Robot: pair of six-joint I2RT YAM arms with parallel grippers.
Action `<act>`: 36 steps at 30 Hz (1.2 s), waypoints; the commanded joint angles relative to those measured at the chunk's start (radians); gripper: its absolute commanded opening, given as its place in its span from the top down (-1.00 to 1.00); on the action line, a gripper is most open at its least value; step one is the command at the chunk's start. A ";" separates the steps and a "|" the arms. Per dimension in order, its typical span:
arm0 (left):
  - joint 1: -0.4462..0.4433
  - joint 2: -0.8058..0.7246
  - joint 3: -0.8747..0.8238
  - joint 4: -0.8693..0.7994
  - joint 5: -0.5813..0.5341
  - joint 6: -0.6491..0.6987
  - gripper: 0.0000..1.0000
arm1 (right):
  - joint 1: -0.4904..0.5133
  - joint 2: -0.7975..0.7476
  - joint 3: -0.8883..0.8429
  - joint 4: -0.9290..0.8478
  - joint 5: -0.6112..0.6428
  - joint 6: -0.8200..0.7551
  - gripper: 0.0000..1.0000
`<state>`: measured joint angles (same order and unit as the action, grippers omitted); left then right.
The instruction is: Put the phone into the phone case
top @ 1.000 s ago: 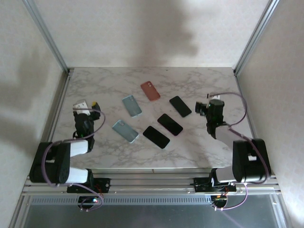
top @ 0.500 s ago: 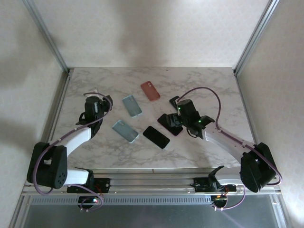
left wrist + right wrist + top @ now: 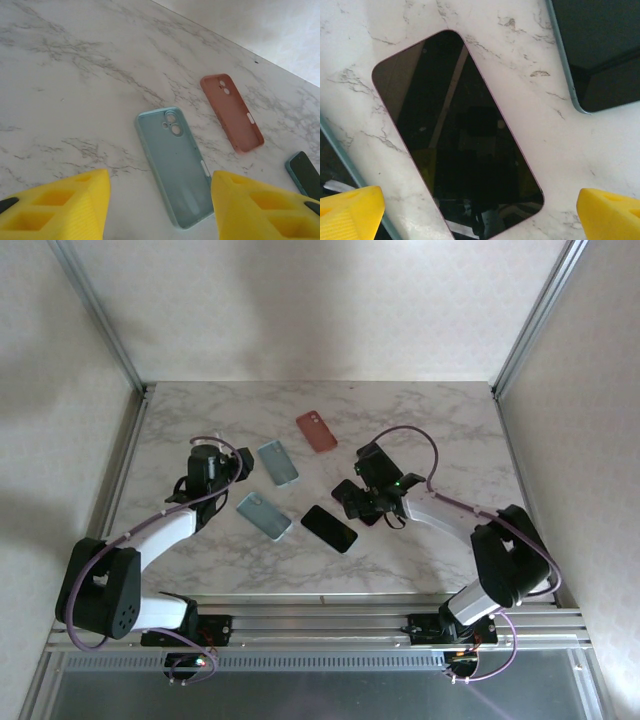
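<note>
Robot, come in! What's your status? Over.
Left fingers open, pointed at blue case. Right fingers open over pink-rimmed phone, nothing held. Neighbouring phones close on both sides.

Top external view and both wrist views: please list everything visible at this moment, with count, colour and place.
table: one, white marble, under everything
salmon case: one, salmon, far centre
light blue case: one, light blue, left of centre, in front of the left end effector
second light blue case: one, light blue, nearer the bases
black phone: one, black, near centre, lying free
pink-rimmed phone: one, black screen, under the right end effector
teal-rimmed phone: one, black screen, right of the salmon case
left arm: one, white and black, left side
right arm: one, white and black, right side
left end effector: one, yellow fingers, open
right end effector: one, yellow fingers, open wide
</note>
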<state>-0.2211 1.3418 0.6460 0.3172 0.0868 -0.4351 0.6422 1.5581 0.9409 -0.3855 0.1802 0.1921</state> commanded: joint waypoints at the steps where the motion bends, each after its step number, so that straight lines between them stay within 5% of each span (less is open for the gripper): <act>1: -0.010 -0.013 -0.011 0.020 0.025 -0.024 -0.10 | 0.007 0.049 0.053 -0.010 -0.020 -0.041 -0.98; 15: -0.014 0.039 0.034 -0.010 0.037 0.013 -0.10 | -0.029 0.249 0.191 -0.032 -0.119 -0.103 -0.98; 36: -0.017 0.051 0.041 0.000 0.042 0.024 -0.09 | -0.081 0.297 0.205 -0.082 -0.232 -0.109 -0.98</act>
<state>-0.2276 1.3834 0.6613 0.3103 0.1135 -0.4229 0.5674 1.8477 1.1355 -0.4248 -0.0116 0.0895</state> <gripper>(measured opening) 0.544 0.990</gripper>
